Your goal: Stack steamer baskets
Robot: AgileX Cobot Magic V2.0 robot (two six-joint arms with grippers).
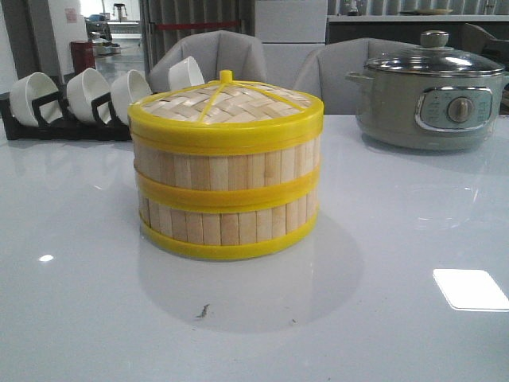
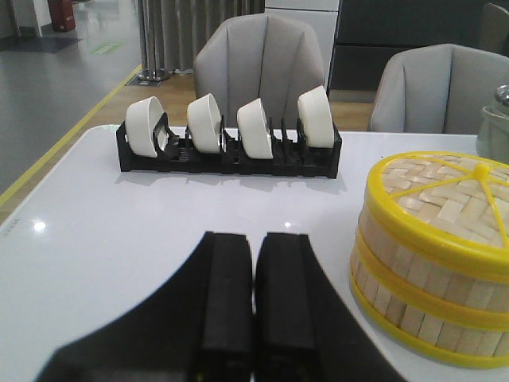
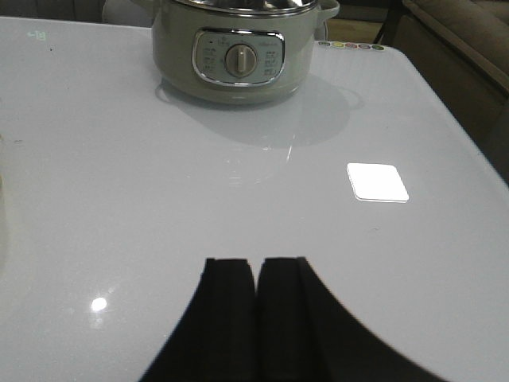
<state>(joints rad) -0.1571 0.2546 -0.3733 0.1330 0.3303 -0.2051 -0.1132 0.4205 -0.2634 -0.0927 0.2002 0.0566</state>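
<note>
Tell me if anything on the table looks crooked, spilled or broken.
Nothing stands out. The two steamer baskets sit squarely stacked with the lid flush on top. The bowls rest in their rack, and the pot is upright with its lid on.

Neither robot arm is showing in the front view. Each arm is appearing only through its own wrist camera, where just the gripper's two black fingers are visible, rising from the lower edge of the picture.

The left gripper is holding its two fingers pressed together, with only a thin seam running between them, and nothing is sitting between the pads.

The right gripper is posing the same way, its fingers closed against each other, gripping nothing. Both are hanging above the table surface, touching nothing.
</note>
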